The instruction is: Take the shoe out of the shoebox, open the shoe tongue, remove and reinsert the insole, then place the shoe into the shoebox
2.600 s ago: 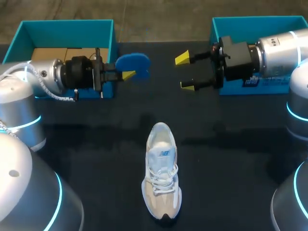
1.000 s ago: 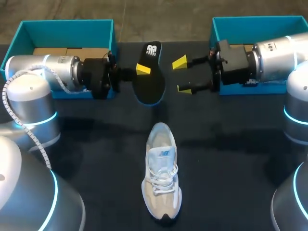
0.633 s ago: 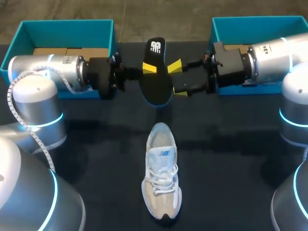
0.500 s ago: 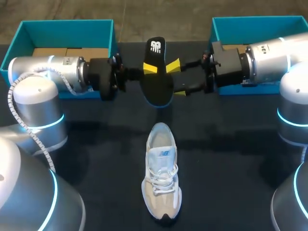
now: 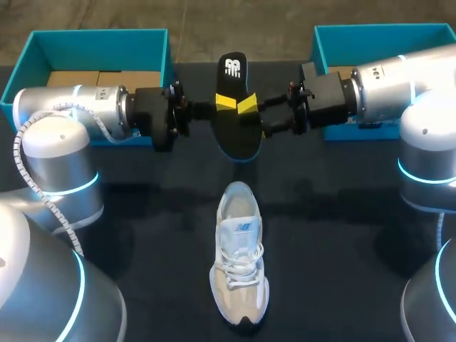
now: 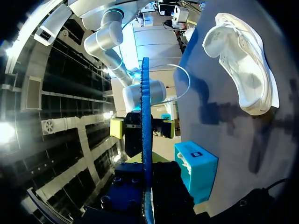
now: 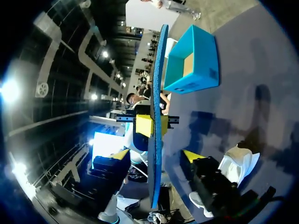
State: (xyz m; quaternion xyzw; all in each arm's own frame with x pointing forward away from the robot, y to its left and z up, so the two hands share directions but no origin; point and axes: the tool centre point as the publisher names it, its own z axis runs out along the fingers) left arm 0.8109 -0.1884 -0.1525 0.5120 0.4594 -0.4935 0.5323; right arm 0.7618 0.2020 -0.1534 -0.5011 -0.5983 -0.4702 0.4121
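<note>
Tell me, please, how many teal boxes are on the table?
2. One teal box is at the far left corner, with brown cardboard inside; the other teal box is at the far right corner. I see no more.

The shoe (image 5: 240, 253) lies lengthwise, front to back, at the middle of the table (image 5: 342, 235). Behind it, up off the table, the insole (image 5: 235, 107) hangs between the two arms. The left gripper (image 5: 222, 105) grips it from the left, and the right gripper (image 5: 255, 117) meets it from the right (its fingers stand one to each side of the insole, not touching it). The left box (image 5: 100, 33) sits at the far left corner, the right box (image 5: 385, 28) at the far right.
</note>
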